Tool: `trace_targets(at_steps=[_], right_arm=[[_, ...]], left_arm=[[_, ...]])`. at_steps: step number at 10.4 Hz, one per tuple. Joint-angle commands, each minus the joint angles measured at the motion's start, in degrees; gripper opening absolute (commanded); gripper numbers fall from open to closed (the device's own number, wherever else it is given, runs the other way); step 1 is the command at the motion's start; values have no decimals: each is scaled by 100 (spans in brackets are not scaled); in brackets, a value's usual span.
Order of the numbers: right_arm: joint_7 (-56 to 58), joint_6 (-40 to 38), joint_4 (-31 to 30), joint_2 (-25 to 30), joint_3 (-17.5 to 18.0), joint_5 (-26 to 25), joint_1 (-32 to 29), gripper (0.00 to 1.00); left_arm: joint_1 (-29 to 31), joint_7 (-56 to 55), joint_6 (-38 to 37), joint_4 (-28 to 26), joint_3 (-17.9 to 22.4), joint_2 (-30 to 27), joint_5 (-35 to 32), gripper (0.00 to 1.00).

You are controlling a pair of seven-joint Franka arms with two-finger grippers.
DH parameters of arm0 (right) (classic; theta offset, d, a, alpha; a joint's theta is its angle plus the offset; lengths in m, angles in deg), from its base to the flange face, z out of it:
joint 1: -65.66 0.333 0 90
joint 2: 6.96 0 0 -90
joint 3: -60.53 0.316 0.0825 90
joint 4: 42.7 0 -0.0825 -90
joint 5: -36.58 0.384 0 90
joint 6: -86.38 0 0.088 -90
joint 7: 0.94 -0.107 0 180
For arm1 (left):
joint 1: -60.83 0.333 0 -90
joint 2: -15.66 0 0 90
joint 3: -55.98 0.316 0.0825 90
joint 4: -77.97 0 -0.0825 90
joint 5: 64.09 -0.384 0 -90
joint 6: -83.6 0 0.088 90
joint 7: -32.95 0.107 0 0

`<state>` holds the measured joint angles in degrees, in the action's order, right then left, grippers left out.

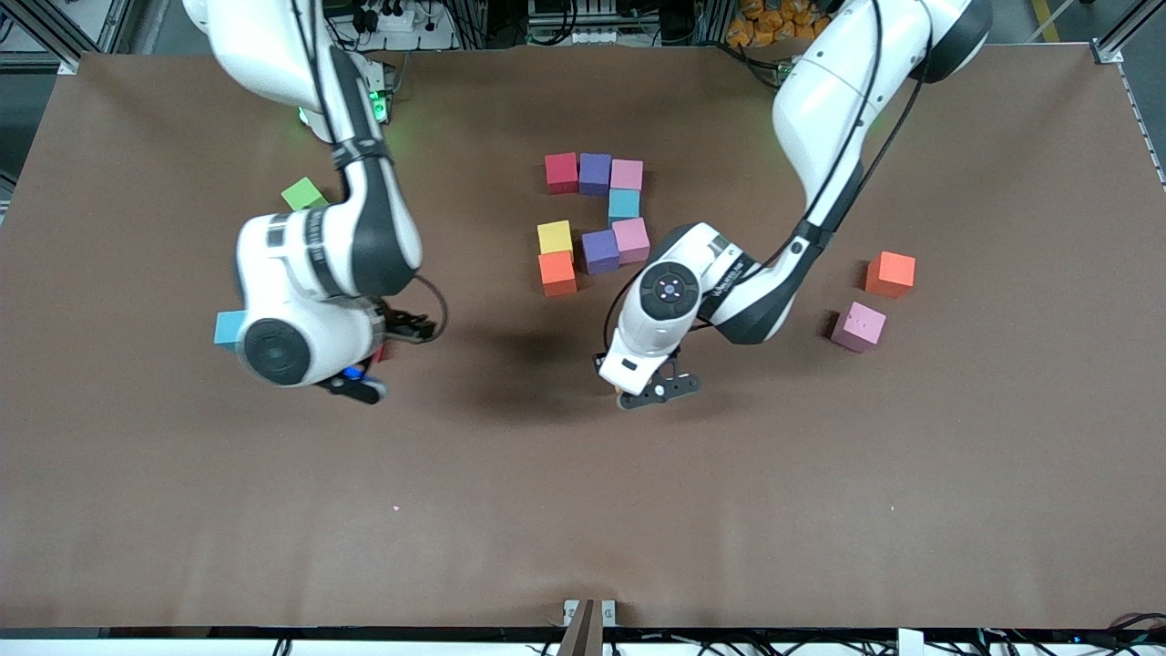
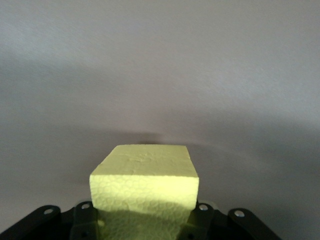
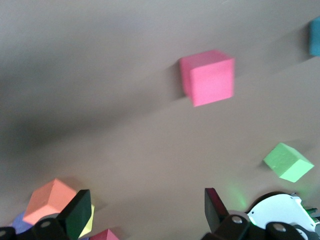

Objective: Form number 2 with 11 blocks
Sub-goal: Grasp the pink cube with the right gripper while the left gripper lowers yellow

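Observation:
My left gripper [image 1: 651, 387] is shut on a yellow block [image 2: 145, 175], low over bare table. Several blocks stand grouped mid-table: red [image 1: 561, 172], purple [image 1: 595, 172] and pink [image 1: 626, 173] in a row, then light blue [image 1: 623, 203], pink [image 1: 630, 240], purple [image 1: 600, 251], yellow [image 1: 555, 237] and orange [image 1: 557, 272]. An orange-red block [image 1: 890, 273] and a pink one [image 1: 857, 326] lie loose toward the left arm's end. My right gripper [image 3: 145, 205] is open and holds nothing.
A lime-green cube [image 1: 303, 193] and a light blue cube [image 1: 230, 326] lie toward the right arm's end, beside the right arm's wrist [image 1: 301, 337]. The brown table [image 1: 583, 510] stretches wide toward the camera.

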<state>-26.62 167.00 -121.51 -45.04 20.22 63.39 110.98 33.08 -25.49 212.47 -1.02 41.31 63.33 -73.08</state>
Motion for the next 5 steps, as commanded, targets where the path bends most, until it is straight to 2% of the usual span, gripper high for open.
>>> trace_targets(at_steps=[1,3,5], right_arm=[[762,-20,-55,10,32,-412,-347,100],[1465,42,-64,-7,32,-519,-760,100],[1891,330,-352,1,32,-528,-841,100]], left_arm=[[-713,-466,85,471,411,296,-104,0],[-1013,-589,103,472,439,305,-104,0],[-1180,-625,120,472,447,357,-104,0]])
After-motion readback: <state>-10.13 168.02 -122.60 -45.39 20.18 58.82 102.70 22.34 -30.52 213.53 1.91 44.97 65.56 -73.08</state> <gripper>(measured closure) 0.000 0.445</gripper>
